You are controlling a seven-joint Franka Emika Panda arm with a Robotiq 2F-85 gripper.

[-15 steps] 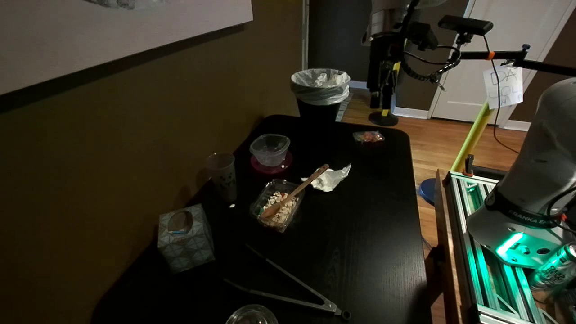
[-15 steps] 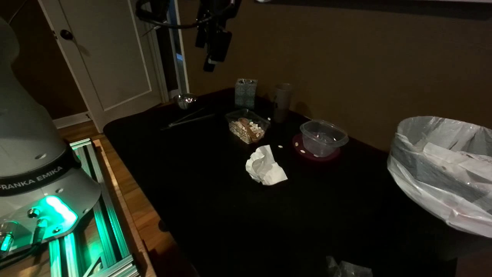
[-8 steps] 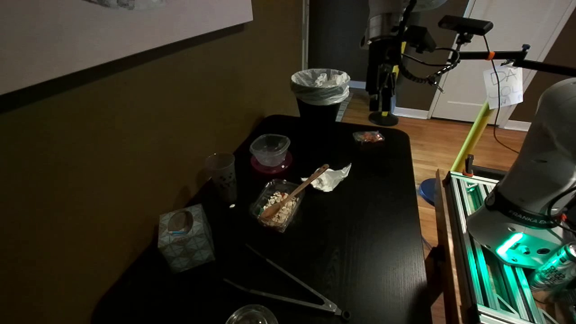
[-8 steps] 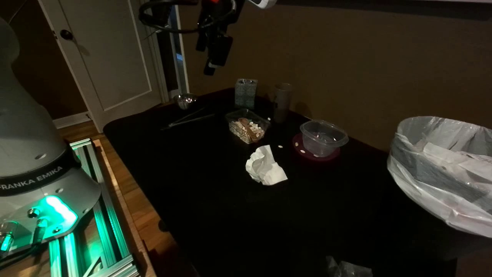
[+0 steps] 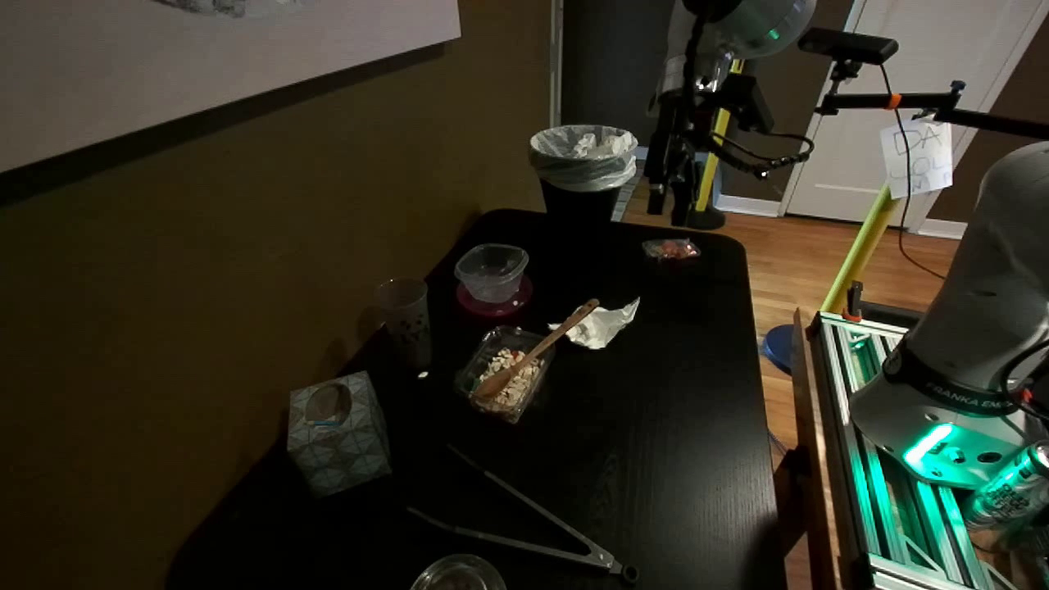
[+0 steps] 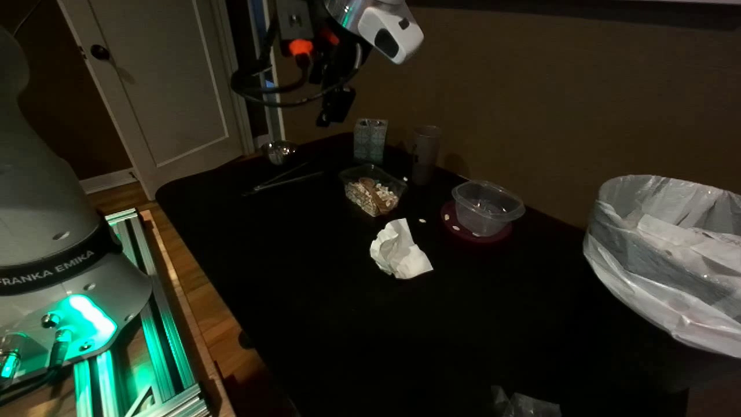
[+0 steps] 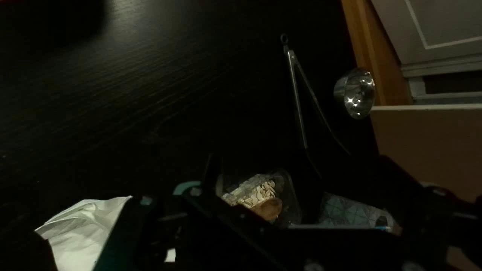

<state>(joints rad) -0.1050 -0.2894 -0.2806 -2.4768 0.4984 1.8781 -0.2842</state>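
black jaws hung spread above the bench, while a wooden spoon rested in a clear tub of flakes.

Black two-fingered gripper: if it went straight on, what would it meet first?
Probably the black wood-grained tabletop, between the crumpled white paper and the silver metal tongs; depth is unclear, so the exact spot is uncertain.

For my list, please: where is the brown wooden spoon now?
Near the middle of an exterior view, the brown wooden spoon rests on pale flakes in the clear plastic container, its handle pointing right, toward crumpled white paper.
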